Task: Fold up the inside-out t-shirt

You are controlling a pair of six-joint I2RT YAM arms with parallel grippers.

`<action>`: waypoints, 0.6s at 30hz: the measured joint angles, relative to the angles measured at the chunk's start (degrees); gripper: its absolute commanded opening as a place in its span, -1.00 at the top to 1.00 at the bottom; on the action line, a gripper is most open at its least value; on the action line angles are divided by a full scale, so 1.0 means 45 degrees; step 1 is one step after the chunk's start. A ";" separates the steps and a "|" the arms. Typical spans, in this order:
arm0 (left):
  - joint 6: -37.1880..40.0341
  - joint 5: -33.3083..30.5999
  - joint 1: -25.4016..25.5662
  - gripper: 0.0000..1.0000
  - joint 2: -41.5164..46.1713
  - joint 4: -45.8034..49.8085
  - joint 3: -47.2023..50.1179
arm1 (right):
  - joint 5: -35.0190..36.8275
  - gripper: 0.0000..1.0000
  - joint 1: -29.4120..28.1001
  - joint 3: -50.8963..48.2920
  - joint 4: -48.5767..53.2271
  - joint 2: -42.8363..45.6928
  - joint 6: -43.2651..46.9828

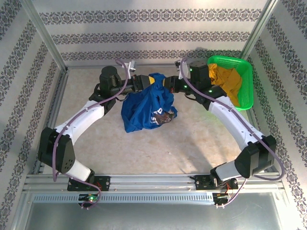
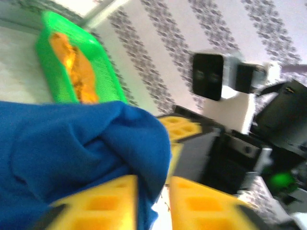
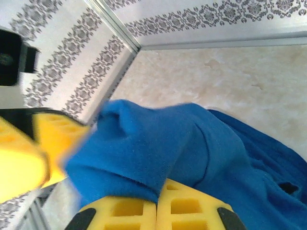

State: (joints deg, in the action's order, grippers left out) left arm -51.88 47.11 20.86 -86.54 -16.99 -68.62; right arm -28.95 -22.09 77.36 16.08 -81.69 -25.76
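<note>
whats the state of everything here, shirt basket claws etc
shirt, bunched, top lifted between the claws, not folded
left claw, slightly open, cloth between its fingers
right claw, shut on the shirt
basket, upright, holding the yellow garment
yellow garment, crumpled in the basket

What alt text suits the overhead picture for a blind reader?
A bunched royal-blue t-shirt drapes onto a beige table, gripped at its top where two white robot arms meet. A green basket with a mustard-yellow garment sits upper right.
</note>
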 measured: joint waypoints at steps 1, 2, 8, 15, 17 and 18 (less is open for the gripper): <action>0.0189 -0.0301 -0.0141 0.10 0.0165 0.0214 0.0107 | -0.0223 1.00 0.0058 -0.0024 0.0000 0.0233 -0.0194; 0.0403 -0.0597 -0.0301 0.06 0.0355 0.0476 0.0219 | -0.0466 1.00 0.0136 -0.0058 -0.0015 0.0539 -0.0389; 0.1263 -0.1477 -0.0321 -0.12 0.1054 0.1146 0.0991 | -0.1797 1.00 0.0126 -0.0194 -0.0675 0.1880 -0.1549; 0.2089 -0.2254 0.1248 -0.25 0.1457 0.1486 0.1331 | -0.2356 1.00 0.0126 -0.0631 -0.1316 0.1821 -0.2467; 0.2205 -0.2341 0.1520 -0.26 0.1409 0.1496 0.1282 | -0.2458 1.00 0.0126 -0.0797 -0.1506 0.1787 -0.2691; 0.2254 -0.2390 0.1622 -0.26 0.1341 0.1496 0.1229 | -0.2487 1.00 0.0126 -0.0903 -0.1637 0.1787 -0.2822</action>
State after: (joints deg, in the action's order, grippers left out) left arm -41.74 36.36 28.16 -80.51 -10.26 -63.09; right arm -40.14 -21.52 73.30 8.71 -73.65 -38.46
